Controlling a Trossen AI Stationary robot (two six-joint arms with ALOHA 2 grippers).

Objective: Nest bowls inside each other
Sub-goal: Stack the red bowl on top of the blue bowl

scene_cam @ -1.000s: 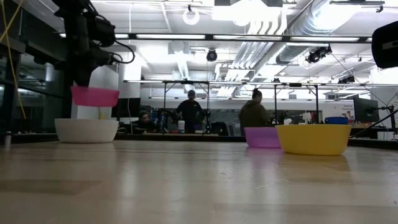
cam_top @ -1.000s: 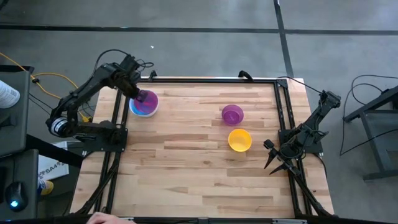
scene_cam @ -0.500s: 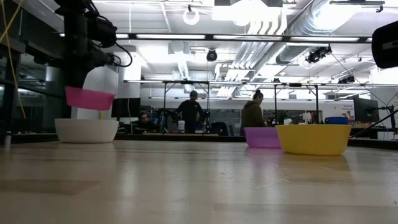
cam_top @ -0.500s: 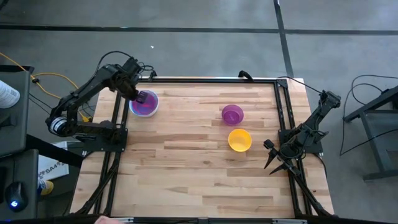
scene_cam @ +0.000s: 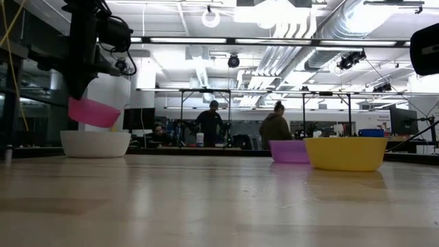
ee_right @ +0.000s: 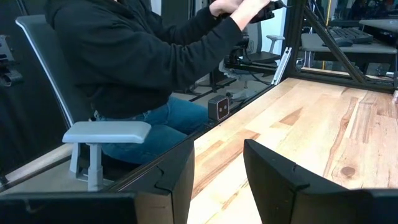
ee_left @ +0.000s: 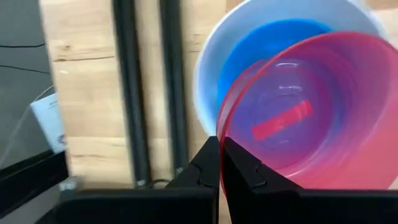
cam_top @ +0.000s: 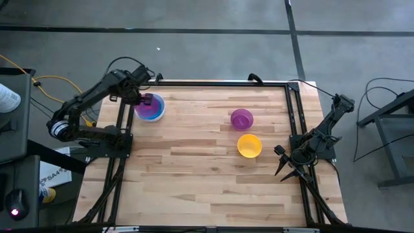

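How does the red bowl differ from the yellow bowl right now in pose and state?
The red bowl hangs tilted in the air, above the white bowl; the yellow bowl sits level on the table. The shut left gripper pinches the red bowl's rim; nothing holds the yellow one, and the right gripper waits open at the table's right edge. The red bowl is see-through, the yellow opaque. Both are small, round and mouth-up.

One camera is looking straight down over the whole table point(cam_top: 207, 162), taking in both arms. Another is sitting at tabletop level, facing across into the room. Each wrist camera is peering closely past its own fingers. The red bowl point(ee_left: 311, 118) in the left gripper point(ee_left: 220, 163) is showing in three views.
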